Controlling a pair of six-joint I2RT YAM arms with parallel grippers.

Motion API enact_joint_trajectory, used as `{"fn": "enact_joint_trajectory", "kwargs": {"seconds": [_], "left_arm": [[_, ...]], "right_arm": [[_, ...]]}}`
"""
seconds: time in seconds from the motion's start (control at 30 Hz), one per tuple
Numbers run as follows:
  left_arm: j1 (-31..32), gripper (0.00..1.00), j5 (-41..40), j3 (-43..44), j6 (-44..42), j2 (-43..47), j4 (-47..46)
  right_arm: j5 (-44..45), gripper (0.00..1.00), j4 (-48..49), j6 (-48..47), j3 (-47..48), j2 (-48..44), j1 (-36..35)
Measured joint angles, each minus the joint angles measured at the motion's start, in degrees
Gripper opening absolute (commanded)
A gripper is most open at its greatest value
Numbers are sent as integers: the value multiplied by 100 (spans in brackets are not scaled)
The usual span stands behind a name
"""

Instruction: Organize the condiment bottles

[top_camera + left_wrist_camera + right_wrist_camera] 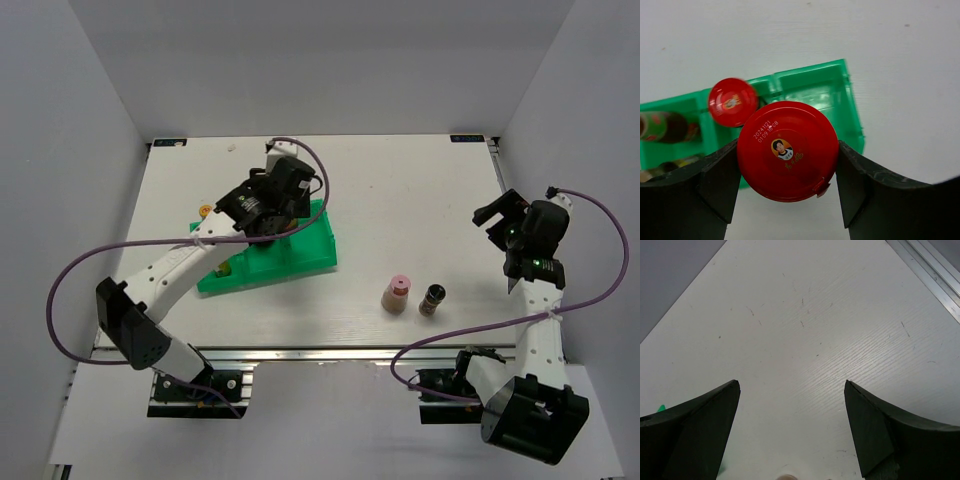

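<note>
Over the green tray [840, 80], left end effector [787, 150] clamped on a red-capped bottle [787, 165], second red-capped bottle [732, 101] just beside. Right end effector [792, 390] spread apart near the surface's [400, 200] right edge. Pink-capped bottle [397, 294] and black-capped bottle [432, 299] stand near the near edge.

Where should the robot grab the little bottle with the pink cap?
Probably grip the pink-capped bottle by its body below the cap, coming from above. It stands upright, and the dark bottle stands close beside it, so squeeze front to back.
</note>
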State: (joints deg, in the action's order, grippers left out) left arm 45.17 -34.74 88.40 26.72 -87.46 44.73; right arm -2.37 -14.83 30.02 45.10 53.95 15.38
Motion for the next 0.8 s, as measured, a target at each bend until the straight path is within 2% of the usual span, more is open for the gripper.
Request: {"fn": "enact_joint_trajectory", "kwargs": {"seconds": [0.2, 0.37, 0.63, 0.8], "left_arm": [[-188, 34, -278, -149, 372, 426, 542], [-348, 34, -155, -479, 562, 660, 452], [-1139, 34, 129, -1027, 699, 627, 525], [-1279, 34, 380, -1233, 704, 608, 326]], "right_arm": [[-114, 89, 24, 0, 0, 131, 0], [-203, 89, 33, -26, 0, 212, 0], [-232, 89, 35, -50, 0, 212, 0], [-234, 89, 37, -50, 0, 214, 0]]}}
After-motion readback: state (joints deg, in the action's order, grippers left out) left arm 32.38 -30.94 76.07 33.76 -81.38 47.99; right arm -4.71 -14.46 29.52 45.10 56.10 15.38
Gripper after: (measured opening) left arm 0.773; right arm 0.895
